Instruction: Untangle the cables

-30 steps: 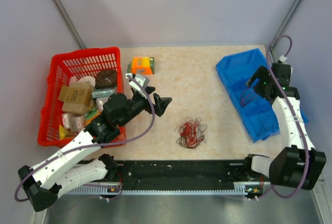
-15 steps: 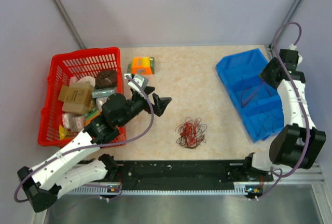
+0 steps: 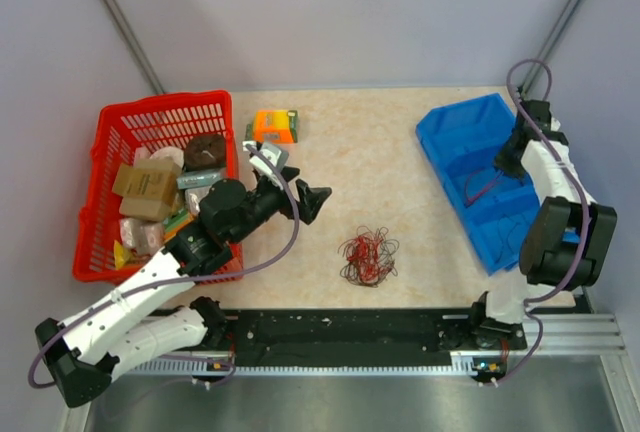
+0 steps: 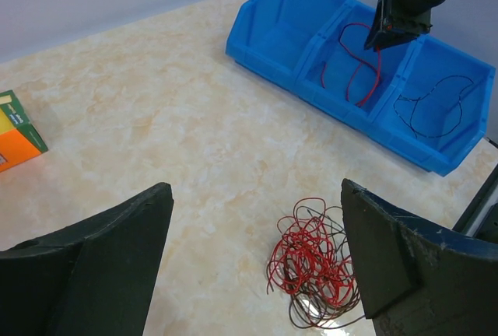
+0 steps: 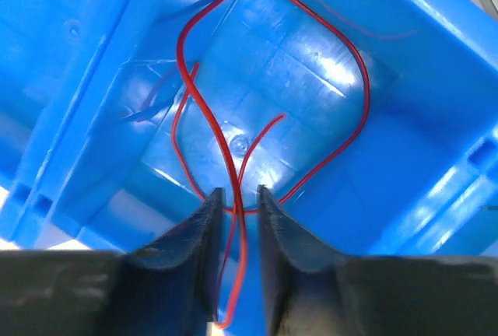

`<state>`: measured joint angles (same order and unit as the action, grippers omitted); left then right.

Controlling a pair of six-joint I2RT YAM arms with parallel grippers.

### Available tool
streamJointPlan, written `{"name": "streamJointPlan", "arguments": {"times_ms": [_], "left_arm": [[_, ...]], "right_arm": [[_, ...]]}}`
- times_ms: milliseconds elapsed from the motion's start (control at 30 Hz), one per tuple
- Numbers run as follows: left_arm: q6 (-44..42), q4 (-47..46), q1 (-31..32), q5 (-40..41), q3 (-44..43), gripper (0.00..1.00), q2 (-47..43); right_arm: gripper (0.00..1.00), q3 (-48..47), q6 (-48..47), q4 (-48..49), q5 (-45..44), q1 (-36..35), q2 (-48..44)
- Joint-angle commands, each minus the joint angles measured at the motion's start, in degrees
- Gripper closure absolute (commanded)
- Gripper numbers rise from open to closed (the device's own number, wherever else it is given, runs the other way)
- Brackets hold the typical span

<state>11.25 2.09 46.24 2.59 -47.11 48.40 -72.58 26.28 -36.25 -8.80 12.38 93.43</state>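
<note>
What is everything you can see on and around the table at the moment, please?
cable bundle: one, red and dark, centre.
blue bin: one, three compartments, right.
red wire: one, middle compartment.
black wire: one, nearest compartment.
red basket: one, left.
packages: several, mixed colours, inside basket.
orange box: one, beside basket.
left claw: one, black, open, hovering beside basket.
right claw: one, black, slightly open at red wire over bin.
</note>
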Motion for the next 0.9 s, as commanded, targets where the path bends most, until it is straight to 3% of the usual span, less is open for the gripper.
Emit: {"name": "streamJointPlan", "arguments": {"times_ms": [0,33,100,233,367,433,600,800,867], "left_arm": [[0.0,-0.6,0.1,-0.3,-1.2,0.08,1.0],[0.1,-0.6,0.1,-0.5,-1.3,0.08,1.2],[0.3,-0.5,0.1,-1.1,-1.5,0.08,1.9],[0.7,0.3,0.0,-2.3,-2.4,0.08,3.9],[1.1,0.7,0.1,-9.0,-3.8,0.08,7.8],[1.8,2.4,0.1,-14.1,-5.7,0.10,11.7],[4.0,3.3,0.1,-23.2,-7.7,0.14,20.7],[6.7,3.3,0.0,-26.1,-8.4,0.16,28.2],[7.6,3.1,0.1,-26.0,-8.3,0.21,30.3]], "right_arm": [[0.62,-3.8,-4.4,-2.4,-7.3,-5.3,-10.3],[0.47,-3.9,-4.8,-3.6,-9.0,-6.7,-12.8],[0.37,-3.2,-6.5,-5.0,-6.9,-9.6,-18.3],[0.32,2.9,-7.6,-5.1,-2.2,-19.0,-29.9],[0.39,18.8,-3.3,4.7,22.0,-26.7,-38.3],[0.44,27.6,-1.1,12.0,28.3,-29.9,-41.2],[0.54,39.9,0.4,20.9,29.5,-38.5,-43.2],[0.62,45.8,3.0,27.4,28.4,-43.5,-43.3],[0.64,46.8,3.6,29.3,29.1,-43.6,-43.7]]}}
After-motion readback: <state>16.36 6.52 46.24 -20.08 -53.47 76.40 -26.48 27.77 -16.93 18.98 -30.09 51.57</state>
